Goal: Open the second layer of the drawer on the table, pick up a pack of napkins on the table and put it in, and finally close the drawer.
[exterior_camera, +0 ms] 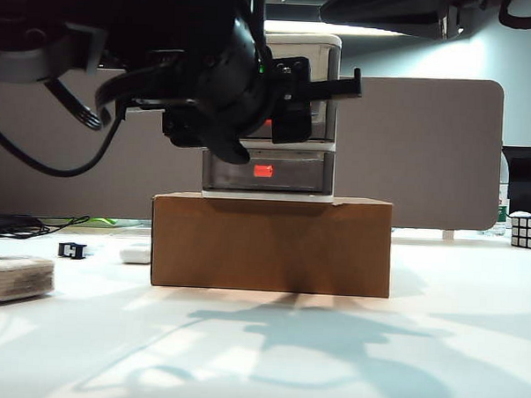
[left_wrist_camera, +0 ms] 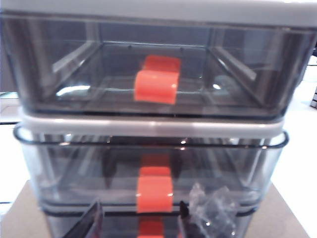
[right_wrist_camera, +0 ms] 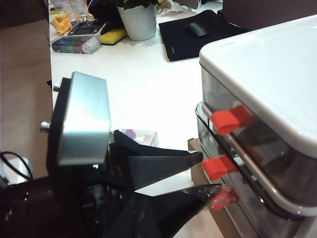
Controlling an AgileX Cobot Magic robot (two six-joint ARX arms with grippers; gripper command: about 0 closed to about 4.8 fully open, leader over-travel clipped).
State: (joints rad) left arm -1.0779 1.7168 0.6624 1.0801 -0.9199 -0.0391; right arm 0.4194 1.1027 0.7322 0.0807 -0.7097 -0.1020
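Observation:
The drawer (exterior_camera: 293, 178) stands on a brown cardboard box (exterior_camera: 272, 243). Its second layer (left_wrist_camera: 148, 163) sits a little way out of the white frame, red-orange handle (left_wrist_camera: 154, 193) at the front. My left gripper (left_wrist_camera: 138, 219) is open right in front of that handle, one dark finger (left_wrist_camera: 93, 220) on each side and neither touching it. From the right wrist view the left gripper (right_wrist_camera: 208, 173) points at the middle handle (right_wrist_camera: 216, 167). The pack of napkins (exterior_camera: 15, 279) lies on the table (exterior_camera: 259, 357) at the far left. My right arm (exterior_camera: 388, 12) hangs high; the fingers of its gripper cannot be made out.
A white oval object (exterior_camera: 135, 253) and a small black clip (exterior_camera: 72, 250) lie left of the box. A Rubik's cube (exterior_camera: 528, 231) sits far right. A grey partition (exterior_camera: 444, 154) backs the table, and cables (exterior_camera: 26, 226) trail at the left.

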